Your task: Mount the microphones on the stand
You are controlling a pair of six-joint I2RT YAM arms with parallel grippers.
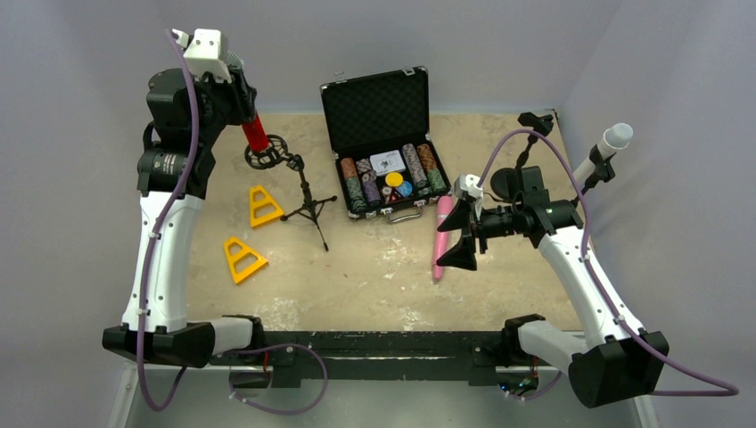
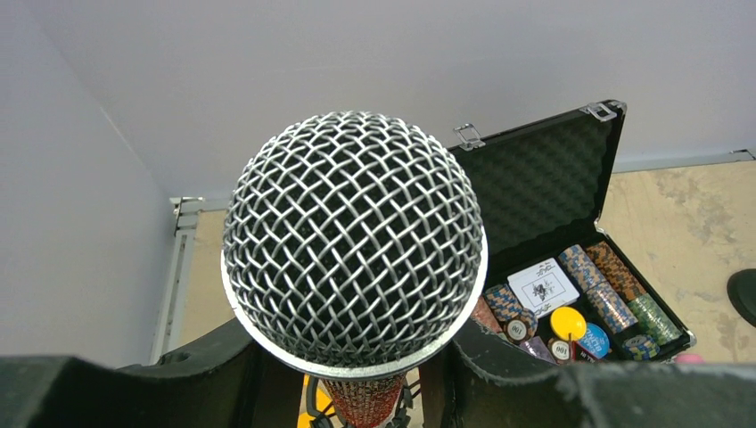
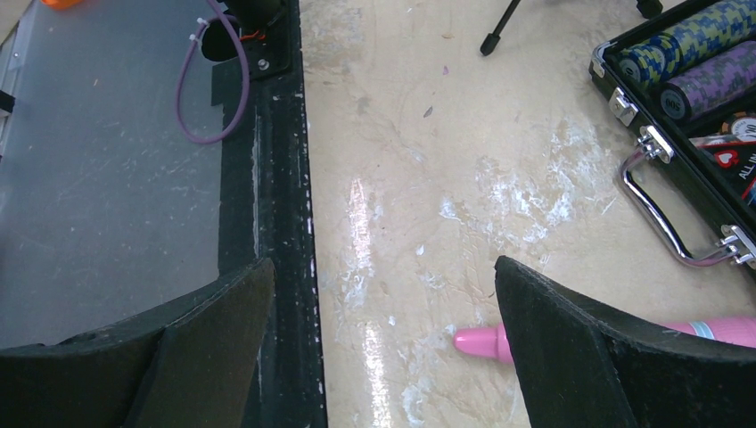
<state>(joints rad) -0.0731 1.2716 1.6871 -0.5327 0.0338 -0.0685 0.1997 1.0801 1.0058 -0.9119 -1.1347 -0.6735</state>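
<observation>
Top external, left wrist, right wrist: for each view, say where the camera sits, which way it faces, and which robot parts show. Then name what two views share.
Top external: above and behind the bases, looking down on the table; left arm and right arm show.
Left wrist: looks along its fingers at the red microphone held between them.
Right wrist: looks down past open fingers at the pink microphone.
Shared: the chip case appears in all three.

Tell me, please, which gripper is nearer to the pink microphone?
Right. The right gripper hangs open right by the pink microphone; the left gripper is far off, holding the red microphone.
</observation>
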